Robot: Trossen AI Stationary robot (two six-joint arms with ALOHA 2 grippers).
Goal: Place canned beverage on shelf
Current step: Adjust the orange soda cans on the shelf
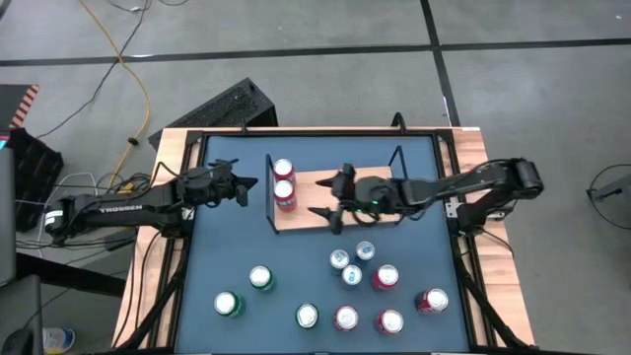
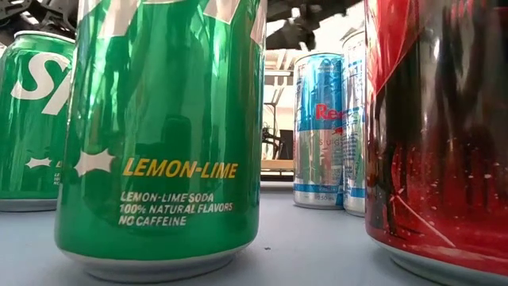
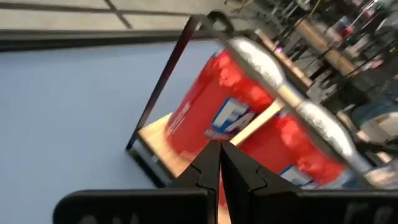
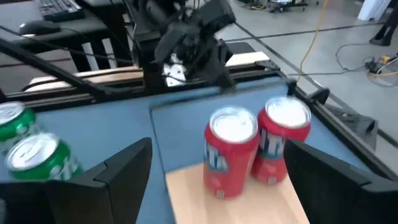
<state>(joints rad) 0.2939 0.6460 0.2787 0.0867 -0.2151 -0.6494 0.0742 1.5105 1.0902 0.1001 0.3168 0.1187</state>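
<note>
Shelf [image 1: 325, 202] is holding 2 red cans [image 1: 284, 183] at its left end. I'm hovering the right gripper [image 1: 332, 202] over it, jaws spread, apparently empty. Left gripper [image 1: 250, 184] is waiting just beside the frame, fingers pressed together.

Light-wood shelf [image 1: 314, 209] with black wire ends; 2 red cans [image 1: 284, 183] upright at left end.
</note>
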